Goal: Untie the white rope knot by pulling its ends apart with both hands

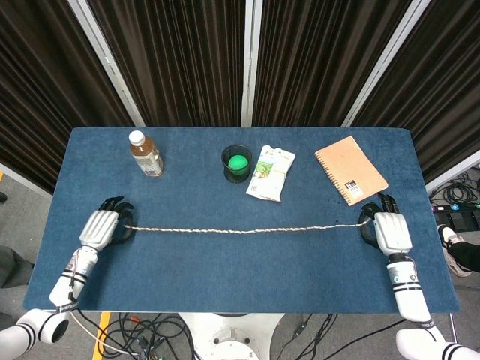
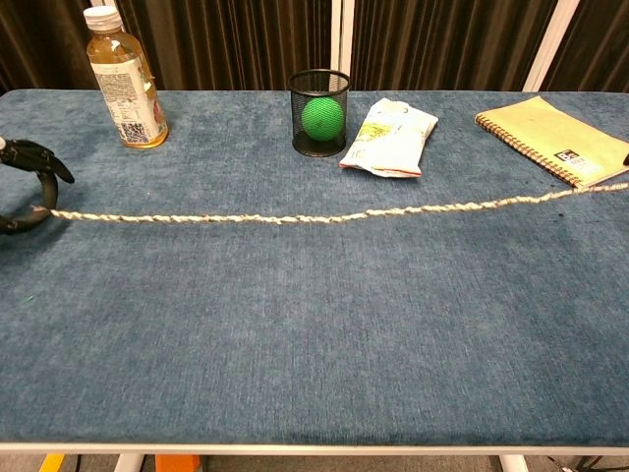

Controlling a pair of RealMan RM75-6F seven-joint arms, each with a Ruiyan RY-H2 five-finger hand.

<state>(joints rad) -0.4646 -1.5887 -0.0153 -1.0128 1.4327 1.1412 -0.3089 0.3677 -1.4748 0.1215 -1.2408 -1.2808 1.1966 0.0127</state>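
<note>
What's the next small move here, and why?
Probably stop pulling and open both hands to let go. The white rope runs nearly straight between the left hand and the right hand, with no loop or knot showing along it in either view, so more tension likely gains nothing. Each hand holds one end, low over the blue table.

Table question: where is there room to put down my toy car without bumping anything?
The wide blue strip between the rope and the near edge of the table is bare. Small gaps sit between the bottle and the mesh cup. It is crowded around the cup, snack packet and notebook.
</note>
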